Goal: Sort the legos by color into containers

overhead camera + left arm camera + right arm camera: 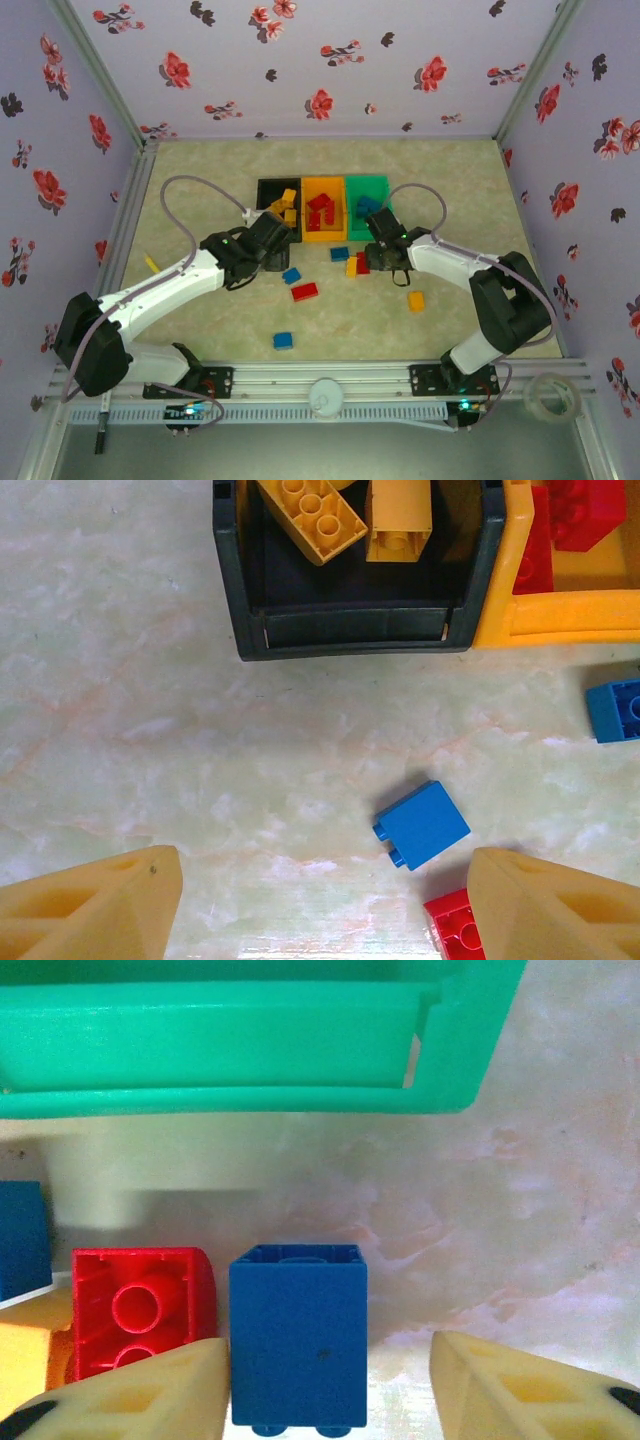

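Table [200, 200]: pale marbled top, flowered walls around it.

Left arm [160, 290] reaches in toward the black bin; right arm [480, 275] reaches toward the green bin.

Containers: black bin [266, 186], orange bin [322, 237] and green bin [368, 183] are joined in a row at mid-table. Black holds yellow bricks [310, 515], orange holds red bricks [322, 208], green holds a blue brick [367, 207].

Left gripper [320, 890]: just in front of the black bin's near wall, jaws wide apart, nothing between them. A blue brick [421, 823] lies on the table ahead of it, a red brick [455, 930] beside the right-hand finger.

Right gripper [328, 1350]: just in front of the green bin, jaws apart. A blue brick [298, 1345] stands between them, against one finger with a gap to the other. A red brick [140, 1310] touches its side.

Loose on the table nearer the bases: blue brick [283, 340], yellow brick [416, 301].
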### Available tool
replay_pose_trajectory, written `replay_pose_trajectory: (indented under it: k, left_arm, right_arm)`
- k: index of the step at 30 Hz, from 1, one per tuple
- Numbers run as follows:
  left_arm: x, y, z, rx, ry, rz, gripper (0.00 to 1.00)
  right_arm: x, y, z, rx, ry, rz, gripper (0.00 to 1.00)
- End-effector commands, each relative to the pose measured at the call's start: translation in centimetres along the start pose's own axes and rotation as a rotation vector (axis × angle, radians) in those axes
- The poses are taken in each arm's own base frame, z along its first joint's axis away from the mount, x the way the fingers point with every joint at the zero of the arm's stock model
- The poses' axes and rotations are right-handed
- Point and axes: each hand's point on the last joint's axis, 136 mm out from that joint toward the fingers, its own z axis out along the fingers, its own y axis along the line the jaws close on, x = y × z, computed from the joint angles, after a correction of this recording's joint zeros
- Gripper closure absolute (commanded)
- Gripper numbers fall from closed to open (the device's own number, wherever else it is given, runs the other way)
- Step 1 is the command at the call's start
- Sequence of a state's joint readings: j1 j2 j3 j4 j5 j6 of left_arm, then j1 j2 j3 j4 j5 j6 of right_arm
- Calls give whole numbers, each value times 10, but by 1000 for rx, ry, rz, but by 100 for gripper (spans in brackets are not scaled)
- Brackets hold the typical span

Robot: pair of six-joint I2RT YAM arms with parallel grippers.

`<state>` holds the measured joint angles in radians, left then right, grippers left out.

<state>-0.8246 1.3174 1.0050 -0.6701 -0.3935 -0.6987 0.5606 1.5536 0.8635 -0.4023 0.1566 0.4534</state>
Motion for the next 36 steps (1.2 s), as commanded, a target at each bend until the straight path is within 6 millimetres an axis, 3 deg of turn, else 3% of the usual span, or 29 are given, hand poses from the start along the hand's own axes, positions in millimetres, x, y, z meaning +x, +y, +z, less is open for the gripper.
replay_pose_trajectory:
  k: [1, 11, 17, 25, 36]
  left_arm:
    - [-2, 7, -3, -33, -14, -7, 24]
    - [-4, 6, -5, -31, -15, -4, 24]
    - [-4, 7, -7, -30, -16, 1, 25]
    - [-8, 9, -17, -15, -33, -3, 24]
    - [-8, 7, -20, 0, -35, -3, 25]
  right_arm:
    - [-8, 2, 2, -3, -10, -1, 49]
    - [-10, 3, 7, -4, 5, -6, 55]
    - [-14, 5, 3, -11, 1, -12, 67]
    - [-28, 4, -18, -12, -42, -24, 69]
    - [-68, 5, -58, -24, -146, -36, 70]
